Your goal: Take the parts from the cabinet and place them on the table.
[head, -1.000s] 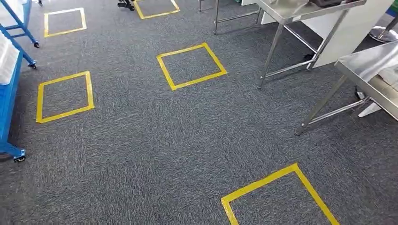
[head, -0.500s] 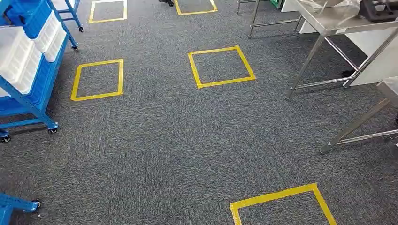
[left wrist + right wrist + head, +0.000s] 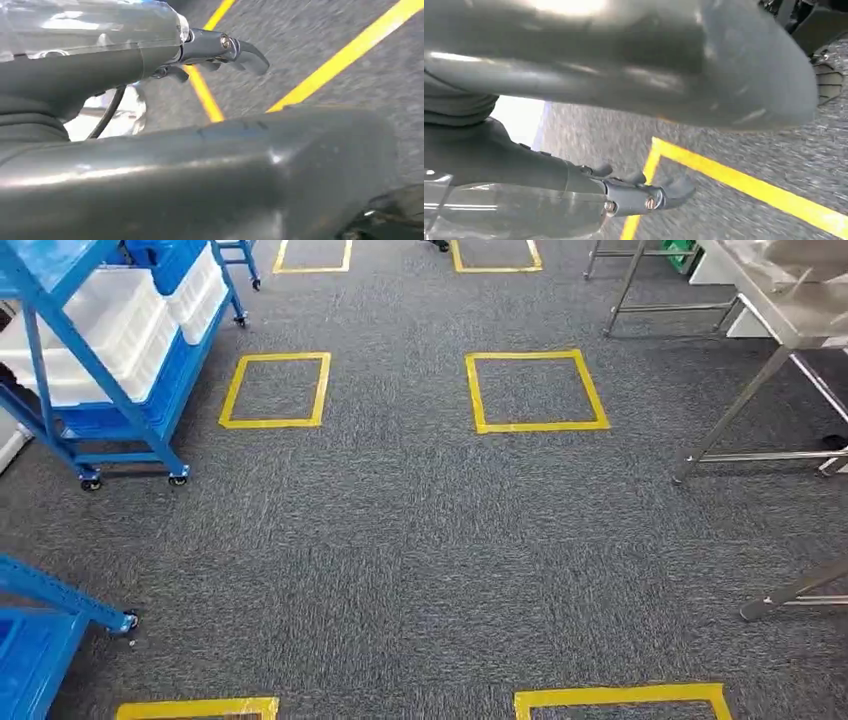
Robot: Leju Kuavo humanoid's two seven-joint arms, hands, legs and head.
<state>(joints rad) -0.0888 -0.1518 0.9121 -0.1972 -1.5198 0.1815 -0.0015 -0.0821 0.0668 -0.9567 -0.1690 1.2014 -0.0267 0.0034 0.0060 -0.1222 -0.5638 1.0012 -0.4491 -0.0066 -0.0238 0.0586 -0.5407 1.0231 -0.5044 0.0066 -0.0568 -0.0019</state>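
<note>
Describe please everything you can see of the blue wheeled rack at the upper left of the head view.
The blue rack stands on the grey carpet at the upper left, cut off by the picture's edge. Its frame looks like blue-painted metal, with slanted uprights and small dark casters touching the floor. Its shelves tilt and carry white bins and blue bins; what the bins hold cannot be seen. A yellow tape square lies on the floor just beside it, not touching.
</note>
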